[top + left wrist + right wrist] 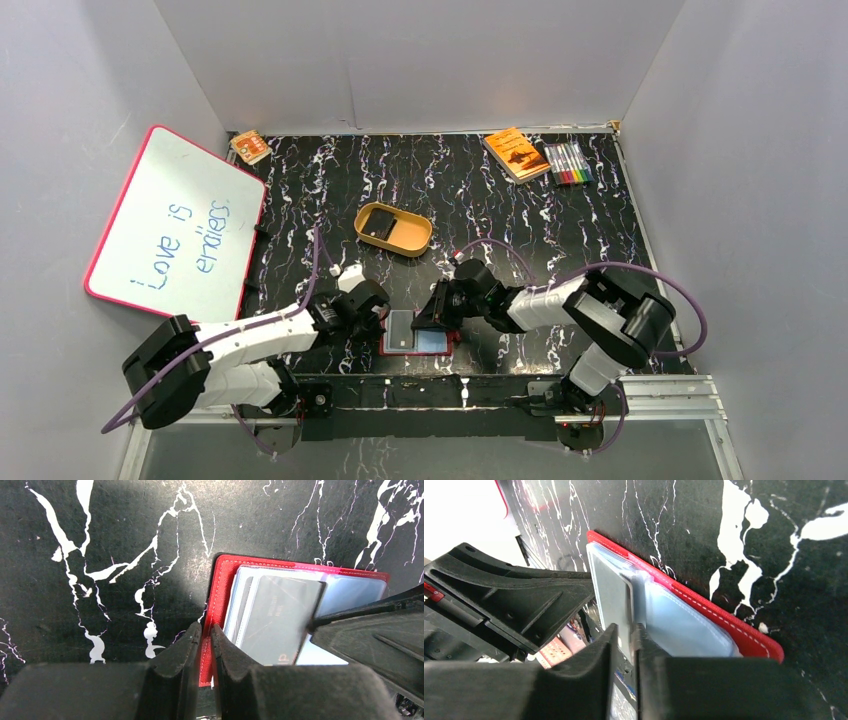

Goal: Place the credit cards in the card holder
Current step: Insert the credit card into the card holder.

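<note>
Top view first: the small red leather-like folding card holder [415, 343] lies open on the black marbled counter [560, 230] by the near edge, with the left claw [378, 322] on its left side and the right claw [437, 322] on its right. Further back there's a tan oval dish [420, 241] with another black card [377, 228] sitting in it, so I'd say we're maybe halfway at best, and that one hasn't been touched. In the left wrist view, the left claw [206, 645] is clamped on the red cover at the holder's left edge, pinning it open. A thin dark rectangular credit card [282, 622] lies slanted over the grey-blue clear pockets, just right of that claw. Honestly I can't tell if it's inside a pocket or only resting on top. In the right wrist view, the right claw [626, 635] has its fingers very close either side of the card's near edge. Whether it's actually pinching or only flanking it, I can't tell. The card looks partly under a clear sleeve here, so my guess is it needs pushing fully in.
</note>
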`<state>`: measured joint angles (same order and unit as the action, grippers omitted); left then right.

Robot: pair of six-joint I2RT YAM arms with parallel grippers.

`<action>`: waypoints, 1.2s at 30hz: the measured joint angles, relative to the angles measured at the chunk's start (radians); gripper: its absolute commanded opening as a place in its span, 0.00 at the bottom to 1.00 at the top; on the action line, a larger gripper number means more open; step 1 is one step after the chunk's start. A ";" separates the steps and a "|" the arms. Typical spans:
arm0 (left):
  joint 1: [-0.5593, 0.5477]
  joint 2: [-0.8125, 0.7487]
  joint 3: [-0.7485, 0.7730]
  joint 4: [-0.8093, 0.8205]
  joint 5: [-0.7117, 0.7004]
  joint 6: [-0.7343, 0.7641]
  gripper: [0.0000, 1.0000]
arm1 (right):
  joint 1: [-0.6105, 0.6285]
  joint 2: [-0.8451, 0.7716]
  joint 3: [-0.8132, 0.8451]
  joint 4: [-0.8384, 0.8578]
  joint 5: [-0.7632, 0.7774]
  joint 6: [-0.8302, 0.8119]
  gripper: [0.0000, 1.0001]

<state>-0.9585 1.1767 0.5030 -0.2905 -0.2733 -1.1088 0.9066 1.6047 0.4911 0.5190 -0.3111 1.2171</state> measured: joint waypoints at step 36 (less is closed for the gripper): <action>0.000 -0.049 -0.005 -0.077 -0.022 0.000 0.11 | 0.010 0.019 0.181 -0.360 0.025 -0.182 0.19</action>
<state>-0.9585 1.1275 0.4980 -0.3672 -0.2955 -1.1084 0.9169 1.6234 0.6724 0.1593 -0.2863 1.0355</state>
